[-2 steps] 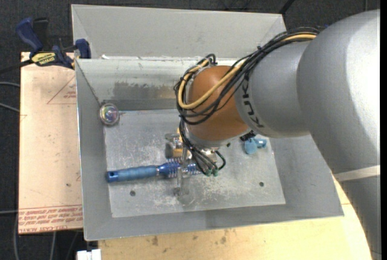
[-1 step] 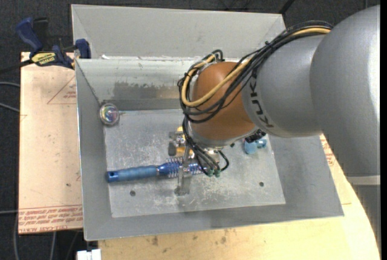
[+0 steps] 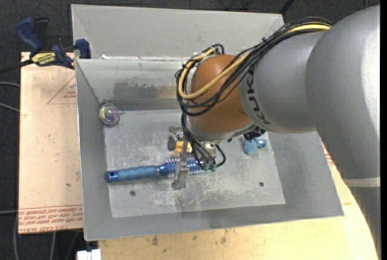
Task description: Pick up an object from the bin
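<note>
A blue-handled tool (image 3: 134, 174) lies along the front left of the bin floor, its handle pointing left and its ribbed blue-and-white head toward the middle. My gripper (image 3: 179, 178) is down at that head end, right against the tool where handle and head meet. A small shiny iridescent ball (image 3: 109, 113) rests near the back left corner, well away from the gripper. A light blue small object (image 3: 254, 144) lies to the right of the gripper, partly hidden under the arm.
The arm with its orange dome and yellow and black cables covers the middle and back right of the bin. Bare scuffed floor shows along the front and at the right.
</note>
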